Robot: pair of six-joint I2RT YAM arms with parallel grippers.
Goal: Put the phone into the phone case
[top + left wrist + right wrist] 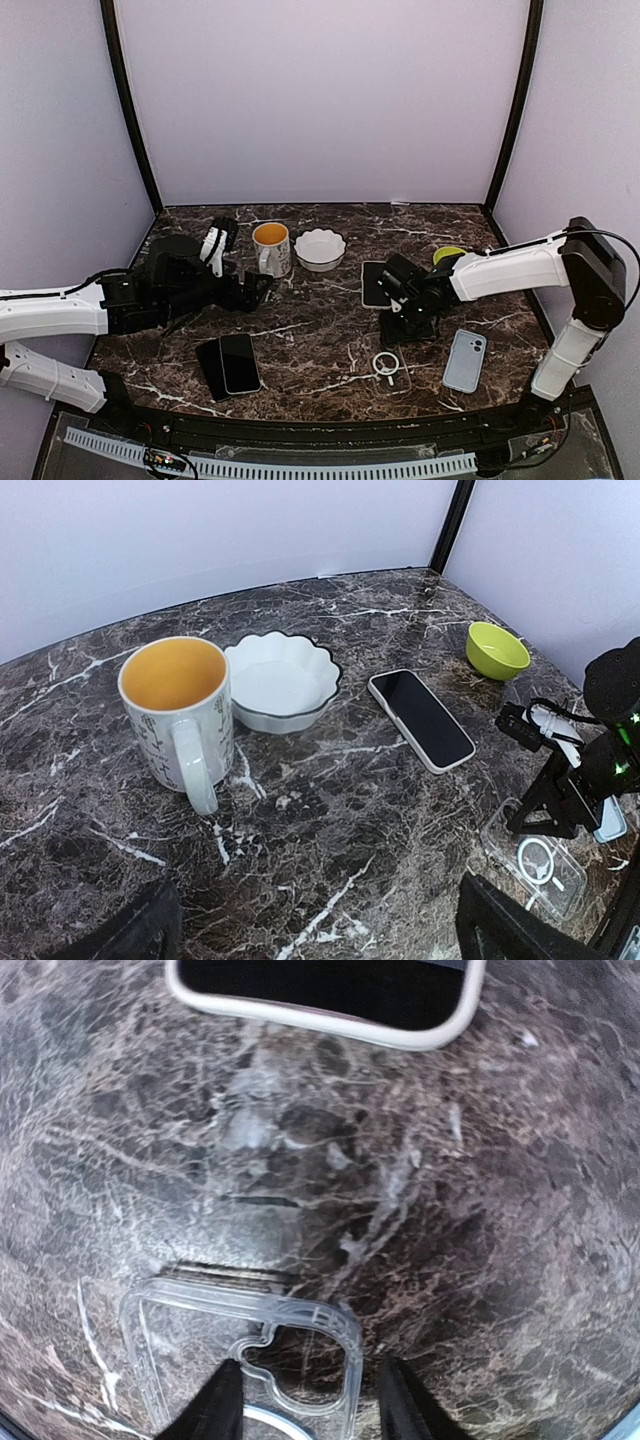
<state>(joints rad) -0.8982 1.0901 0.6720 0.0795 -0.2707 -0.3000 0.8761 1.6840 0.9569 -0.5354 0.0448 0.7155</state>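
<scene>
Lower the right pincer point(308, 1392), partly open and empty, slowly over the rim of the clear phone case point(335, 1322), flat on the surface point(420, 1180) near the pale-edged phone point(320, 985), then pinch softly without tipping it.

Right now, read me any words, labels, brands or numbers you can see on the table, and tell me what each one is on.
No text can be read anywhere.
The mug has dark sprig-like marks, not letters.
The clear case has only a ring and a short line, no text.
The phone has a dark, blank screen.
</scene>
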